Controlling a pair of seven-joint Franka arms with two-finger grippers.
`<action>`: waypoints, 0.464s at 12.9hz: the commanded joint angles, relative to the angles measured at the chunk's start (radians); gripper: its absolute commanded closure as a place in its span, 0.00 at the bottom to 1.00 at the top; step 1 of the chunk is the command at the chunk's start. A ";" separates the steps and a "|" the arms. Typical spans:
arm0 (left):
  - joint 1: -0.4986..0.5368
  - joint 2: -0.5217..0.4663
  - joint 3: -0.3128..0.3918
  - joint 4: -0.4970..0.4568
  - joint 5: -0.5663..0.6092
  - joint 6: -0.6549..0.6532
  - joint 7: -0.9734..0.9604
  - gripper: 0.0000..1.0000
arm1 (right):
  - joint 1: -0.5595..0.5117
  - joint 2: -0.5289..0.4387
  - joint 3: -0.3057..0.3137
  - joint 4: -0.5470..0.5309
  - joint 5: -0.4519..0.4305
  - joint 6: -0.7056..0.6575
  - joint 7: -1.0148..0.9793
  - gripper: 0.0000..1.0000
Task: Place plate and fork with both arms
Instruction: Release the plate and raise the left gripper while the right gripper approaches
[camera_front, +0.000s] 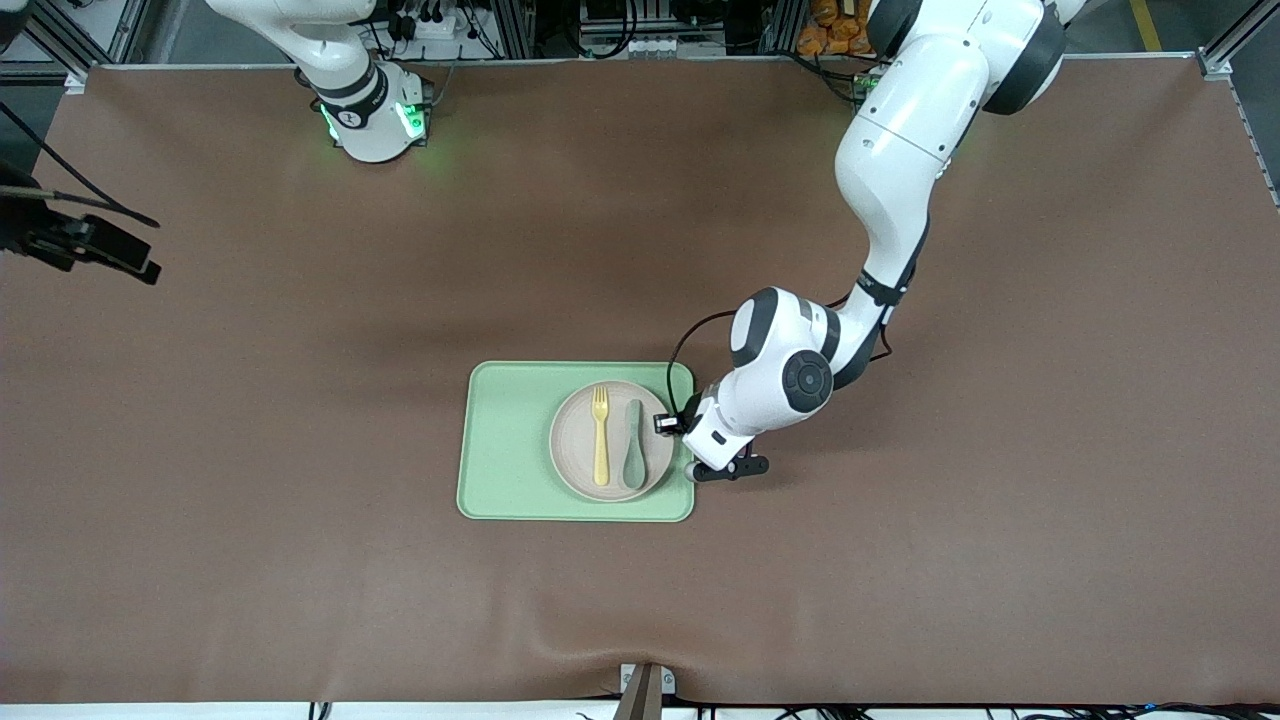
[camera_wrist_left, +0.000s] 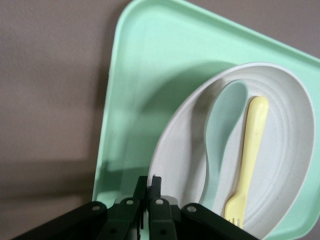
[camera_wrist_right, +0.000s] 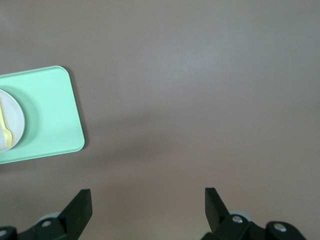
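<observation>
The left gripper (camera_wrist_left: 148, 186), fingers pressed together, grips the rim of the plate (camera_front: 575, 450), which carries the fork (camera_front: 600, 435) and spoon (camera_front: 634, 445). The right gripper (camera_wrist_right: 148, 210) waits spread wide over bare table (camera_front: 300, 560), well apart from them.

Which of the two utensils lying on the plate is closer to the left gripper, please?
The grey-green spoon: it lies on the plate between the yellow fork and the left gripper at the plate's rim.

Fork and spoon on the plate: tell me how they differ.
The fork is pale yellow with short tines; the spoon is grey-green with a rounded bowl. The fork reaches farther from the front camera than the spoon. Both lie flat, side by side, on the plate, the fork's handle toward the front camera, the spoon's away from it.
</observation>
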 joint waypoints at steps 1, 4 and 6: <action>-0.025 0.028 0.012 0.032 -0.009 0.030 -0.019 1.00 | 0.004 0.079 0.011 0.028 0.005 0.004 -0.005 0.00; -0.025 0.020 0.012 0.032 -0.009 0.030 -0.046 0.43 | 0.011 0.107 0.015 0.030 0.013 0.002 -0.003 0.00; -0.028 0.006 0.020 0.032 0.000 0.031 -0.074 0.00 | 0.056 0.120 0.015 0.031 0.013 0.004 0.000 0.00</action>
